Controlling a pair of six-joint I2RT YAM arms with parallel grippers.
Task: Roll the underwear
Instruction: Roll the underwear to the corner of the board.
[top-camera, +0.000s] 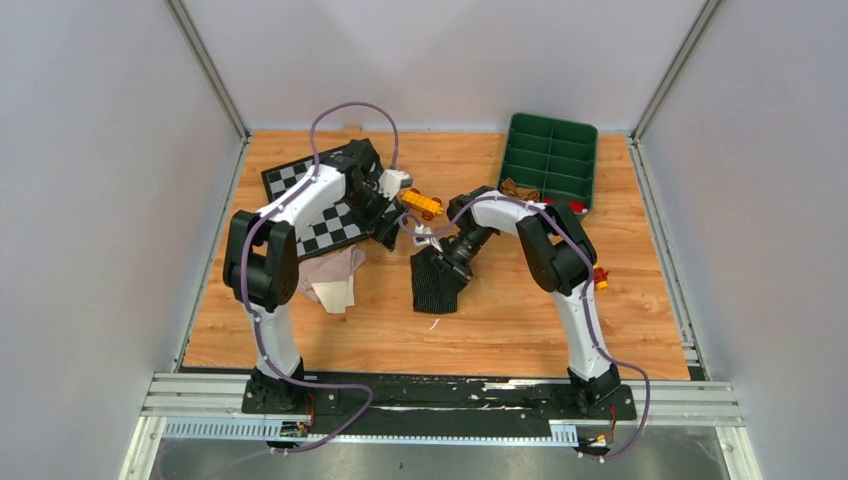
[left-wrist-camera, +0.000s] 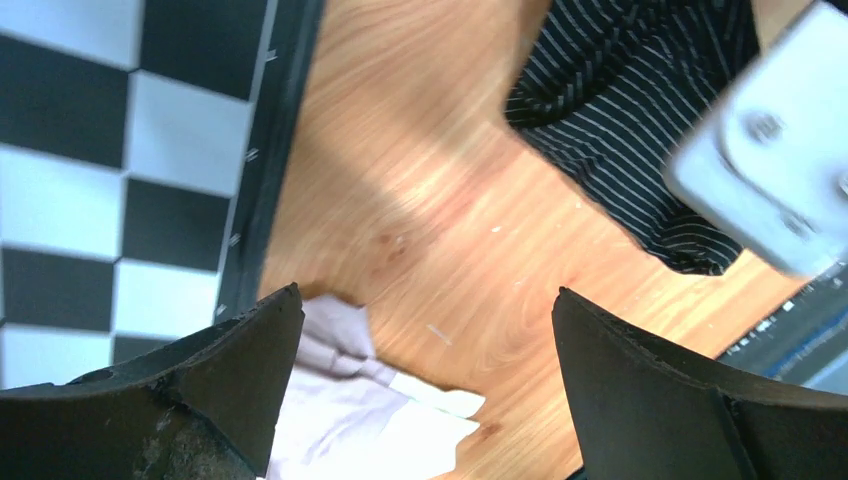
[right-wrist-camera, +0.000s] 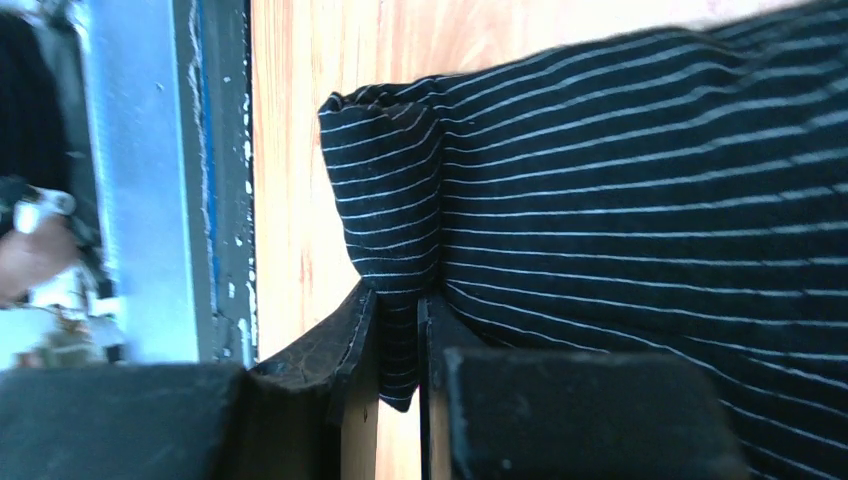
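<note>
1. The black underwear (top-camera: 436, 282) carries thin white pinstripes.
2. The pink-beige underwear (top-camera: 330, 278) is plain and pale.
3. The mat (top-camera: 283, 181) is a black-and-white checkerboard.
4. The tray (top-camera: 560, 160) is dark green.
5. The table (top-camera: 520, 310) shows warm orange-brown wood grain.
6. The left arm (top-camera: 300, 205) and right arm (top-camera: 505, 212) are white with black joints, and their cables are purple.

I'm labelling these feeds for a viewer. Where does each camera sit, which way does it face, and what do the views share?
Top: fixed above and behind, looking down on the table; the left arm and right arm show whole.
Left wrist: on the left arm, looking down between its wide-open jaws at the checkerboard mat and pink underwear.
Right wrist: on the right arm, looking along its shut jaws, pinching the black striped underwear.
Shared: all three show the black striped underwear.
</note>
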